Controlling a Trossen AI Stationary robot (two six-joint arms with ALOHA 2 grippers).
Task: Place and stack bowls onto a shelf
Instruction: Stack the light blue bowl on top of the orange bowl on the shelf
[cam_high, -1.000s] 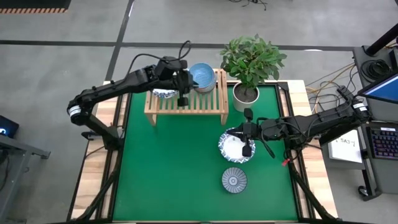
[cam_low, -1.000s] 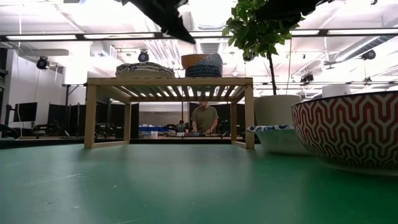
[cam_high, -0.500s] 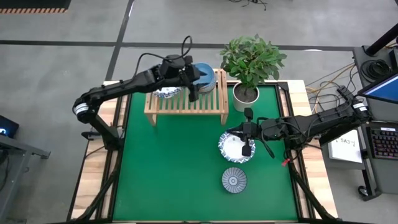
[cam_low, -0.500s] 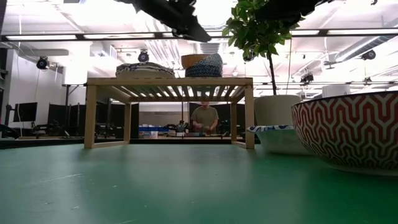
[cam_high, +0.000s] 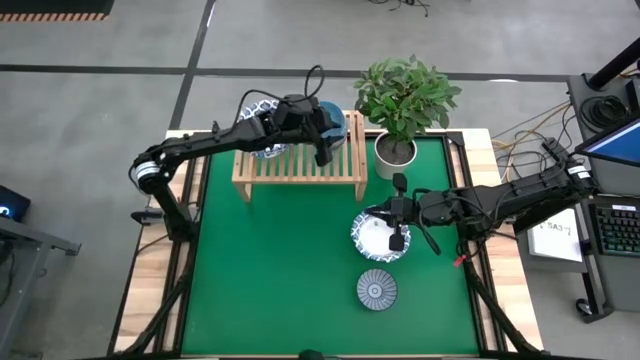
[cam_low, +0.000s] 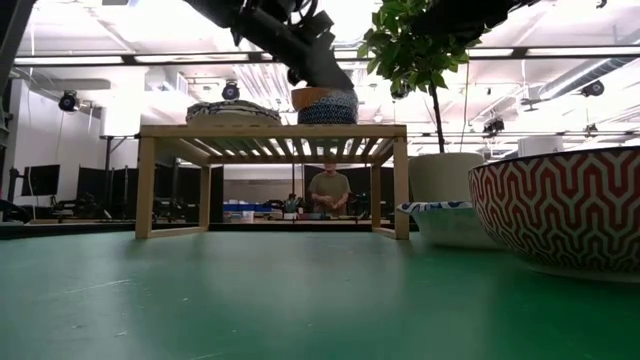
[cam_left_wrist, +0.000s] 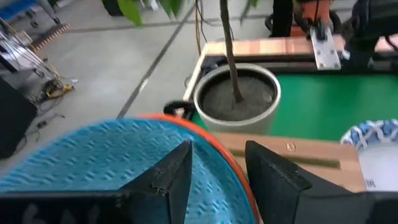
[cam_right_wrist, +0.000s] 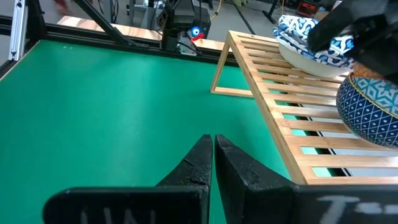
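The light-wood shelf (cam_high: 300, 168) stands at the table's far side. On its left end sits a stack of white, blue-rimmed bowls (cam_high: 262, 150). On its right end a grey-blue patterned bowl (cam_low: 330, 108) holds smaller bowls, the light-blue one (cam_left_wrist: 93, 162) on top. My left gripper (cam_left_wrist: 217, 149) is open at this stack's rim, one finger over the light-blue inside, the other outside. My right gripper (cam_high: 397, 240) hovers shut above a white, blue-rimmed bowl (cam_high: 375, 235) on the table. A smaller bowl, red zigzag outside (cam_low: 565, 210), sits nearer (cam_high: 377, 290). My left gripper's fingers (cam_left_wrist: 177, 168) stand astride the rim (cam_left_wrist: 211, 146) of the light-blue bowl, coming from above and slanting. I cannot tell whether they touch it.
A white plant pot (cam_high: 395, 150) with a leafy plant stands right beside the shelf's right end, close to the left gripper. The green mat's left half holds nothing. A person stands in the room beyond the shelf (cam_low: 328, 190).
My left gripper has moved along the shelf toward the table's right and come down onto the right-hand bowl stack. The bowls have stayed where they were.
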